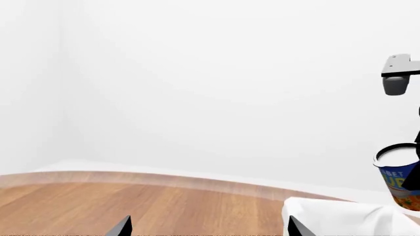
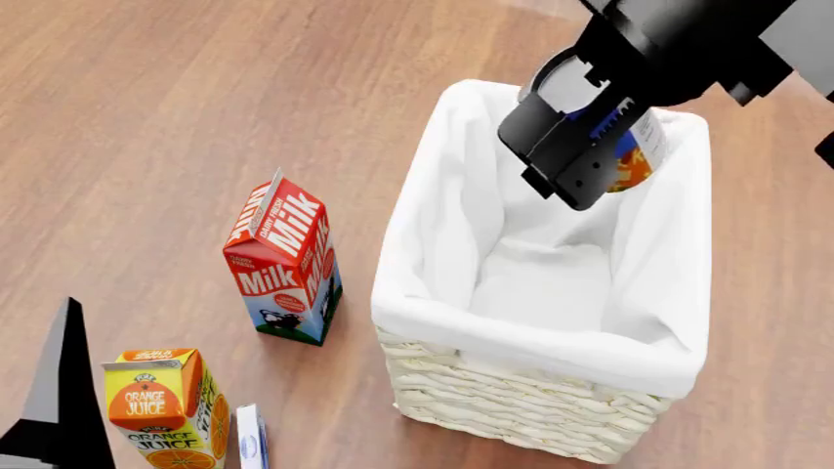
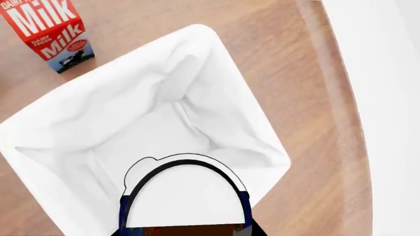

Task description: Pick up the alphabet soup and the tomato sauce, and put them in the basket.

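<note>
Wooden tabletop (image 2: 156, 117) carries, leftmost, an orange juice carton (image 2: 163, 408), then a milk carton (image 2: 284, 259) just beside the basket (image 2: 521, 401). Above its open mouth the right hand (image 2: 583, 147) clamps the alphabet soup (image 2: 631, 147), label half hidden. Left hand (image 1: 208, 227) is cropped; fingertips apart.

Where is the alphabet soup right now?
In the head view, the alphabet soup is held in the right tool, above the basket's far right corner, not yet inside.

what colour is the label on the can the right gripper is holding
Blue with an orange-yellow lower band, on the alphabet soup held by the right gripper; the left wrist view shows it best.
</note>
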